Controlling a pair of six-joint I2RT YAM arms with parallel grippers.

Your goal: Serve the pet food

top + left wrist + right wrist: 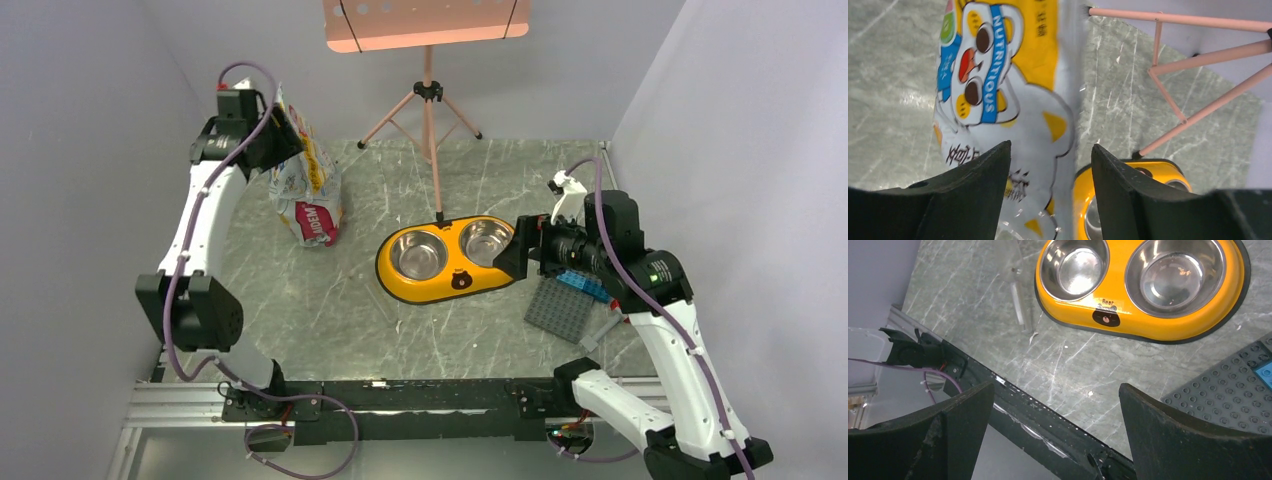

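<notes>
Left fingers (973, 195) apart, pet food bag (1013, 90) between them, no clear clamp; bag upright on tabletop (330, 310). Right fingers (1178, 435) wide apart, empty, feeder (1158, 326) just ahead. Bowls (1080, 270) bare: pouring not yet done.

Yellow double-bowl feeder (455, 286), pink music stand (428, 100) behind it, grey studded baseplate (558, 310) just beside

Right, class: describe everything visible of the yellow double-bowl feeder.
The feeder is a yellow plastic-looking oval with a black base rim and a bear badge on its near side. Two steel bowls sit in it, both seemingly empty. It lies flat on the table, with the right gripper hovering at its right end.
</notes>
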